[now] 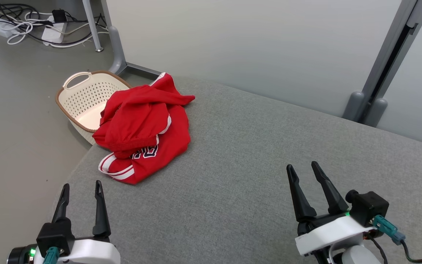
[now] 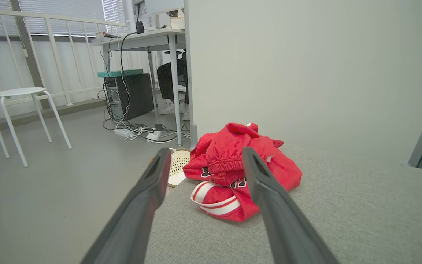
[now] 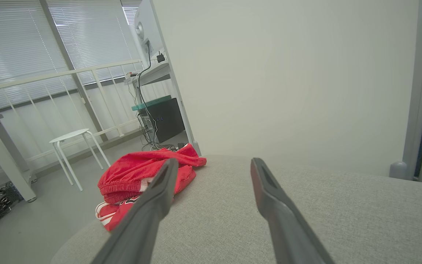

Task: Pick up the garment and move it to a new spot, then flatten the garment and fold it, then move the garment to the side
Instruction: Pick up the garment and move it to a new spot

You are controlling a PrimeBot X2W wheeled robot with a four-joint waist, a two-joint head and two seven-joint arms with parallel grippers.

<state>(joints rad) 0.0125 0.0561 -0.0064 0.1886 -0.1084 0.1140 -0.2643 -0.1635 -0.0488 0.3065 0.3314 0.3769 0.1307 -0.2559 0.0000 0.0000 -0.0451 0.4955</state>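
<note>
One red garment (image 1: 143, 126) is lying crumpled on the grey cushion's (image 1: 251, 165) far left corner, partly hiding one cream basket (image 1: 82, 97). The left gripper (image 1: 82, 185) and right gripper (image 1: 302, 165) are hovering wide open, empty.

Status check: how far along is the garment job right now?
Done: nothing yet. The red garment lies crumpled at the far left corner of the grey surface, by the basket. In hand: nothing. The left gripper and right gripper are open, empty and apart from it. Left: pick it up, move it, flatten, fold, set it aside.
</note>
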